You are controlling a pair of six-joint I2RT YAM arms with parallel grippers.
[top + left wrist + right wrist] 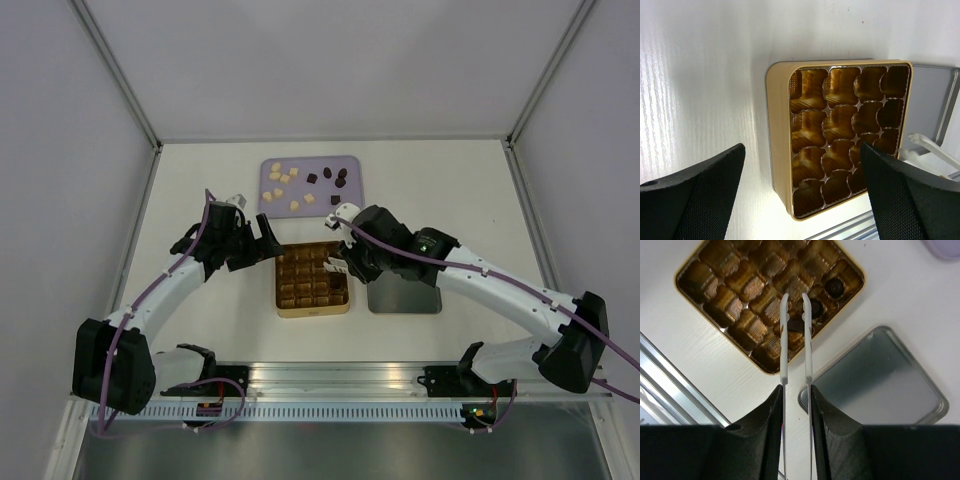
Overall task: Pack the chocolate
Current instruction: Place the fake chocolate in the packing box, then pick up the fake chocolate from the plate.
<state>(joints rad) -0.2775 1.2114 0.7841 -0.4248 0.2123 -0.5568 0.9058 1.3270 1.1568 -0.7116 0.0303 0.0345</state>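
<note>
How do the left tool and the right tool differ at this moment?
The left tool stands wide open, holding nothing; the right tool is shut on metal tweezers. The left tool hovers left of the gold tin; the right tool reaches in from its right, the tweezer tips straddling a dark chocolate. Both have black fingers and hover close to the tin.

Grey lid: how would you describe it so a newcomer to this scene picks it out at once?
On the white table, find the gold gridded tin in the middle. The lid lies flat on the table just to the tin's right. Unlike the tin and the lilac tray further back, it is plain shiny grey with no compartments.
</note>
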